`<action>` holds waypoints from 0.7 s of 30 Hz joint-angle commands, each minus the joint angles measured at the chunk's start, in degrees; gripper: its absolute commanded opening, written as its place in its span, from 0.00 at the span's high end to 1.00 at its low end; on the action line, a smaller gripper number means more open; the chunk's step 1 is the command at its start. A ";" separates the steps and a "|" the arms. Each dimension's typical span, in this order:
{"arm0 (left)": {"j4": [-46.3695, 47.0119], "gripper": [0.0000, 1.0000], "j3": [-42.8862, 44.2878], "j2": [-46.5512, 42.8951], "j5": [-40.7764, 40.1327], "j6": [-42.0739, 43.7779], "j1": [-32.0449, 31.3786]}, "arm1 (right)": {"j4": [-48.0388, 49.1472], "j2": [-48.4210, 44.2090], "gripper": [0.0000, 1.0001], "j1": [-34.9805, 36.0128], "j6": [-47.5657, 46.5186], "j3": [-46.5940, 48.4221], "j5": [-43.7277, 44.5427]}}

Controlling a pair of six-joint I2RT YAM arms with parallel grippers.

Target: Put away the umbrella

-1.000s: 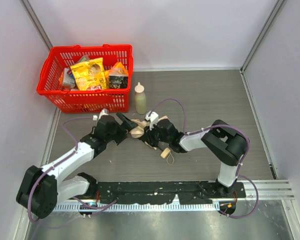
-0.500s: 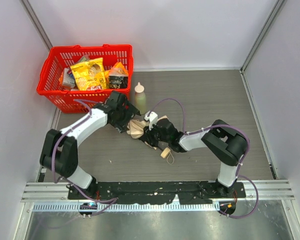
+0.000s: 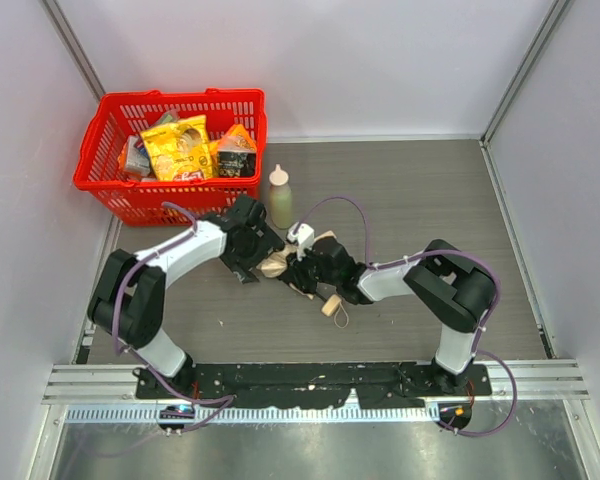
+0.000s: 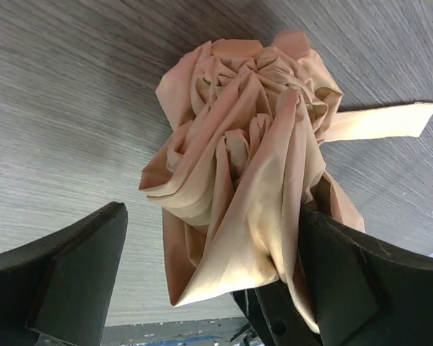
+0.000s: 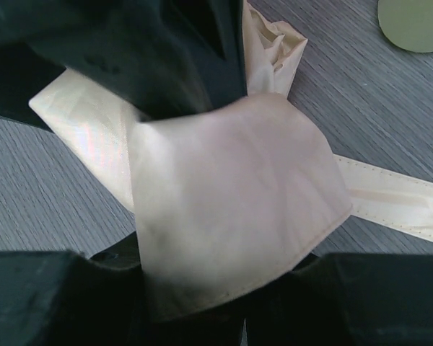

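The umbrella [image 3: 276, 264] lies mid-table as a crumpled beige bundle, its pale knob handle [image 3: 330, 306] and cord loop pointing toward the near edge. My left gripper [image 3: 263, 252] is open at the bundle's left end. In the left wrist view the bunched fabric [image 4: 245, 144] sits between the wide-apart fingers [image 4: 65, 274], and the right-hand finger touches the cloth. My right gripper [image 3: 302, 268] holds the bundle from the right. In the right wrist view its jaws are shut on a fold of the cream fabric [image 5: 231, 194]. A flat strap [image 5: 390, 198] trails off to the right.
A red basket [image 3: 110, 185] filled with snack packs stands at the back left. A pale green squeeze bottle [image 3: 280, 200] stands upright just behind the two grippers, next to the basket's right corner. Grey walls close the left, back and right sides.
My left arm has lowered its open gripper onto the umbrella's fabric end. The right arm and the umbrella have stayed put.
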 commanded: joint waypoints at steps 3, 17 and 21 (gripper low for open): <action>9.62 0.09 -5.38 -3.01 -8.63 1.16 -2.82 | -11.81 2.56 0.99 0.62 -1.33 -1.21 -1.49; 36.18 0.90 -27.55 -3.89 -10.94 5.82 -3.43 | -6.44 5.90 0.99 -1.05 4.92 -1.65 -15.29; 34.61 1.00 -27.11 -5.65 -8.13 5.39 -3.43 | -12.85 3.89 0.99 -1.31 4.83 -0.42 -10.12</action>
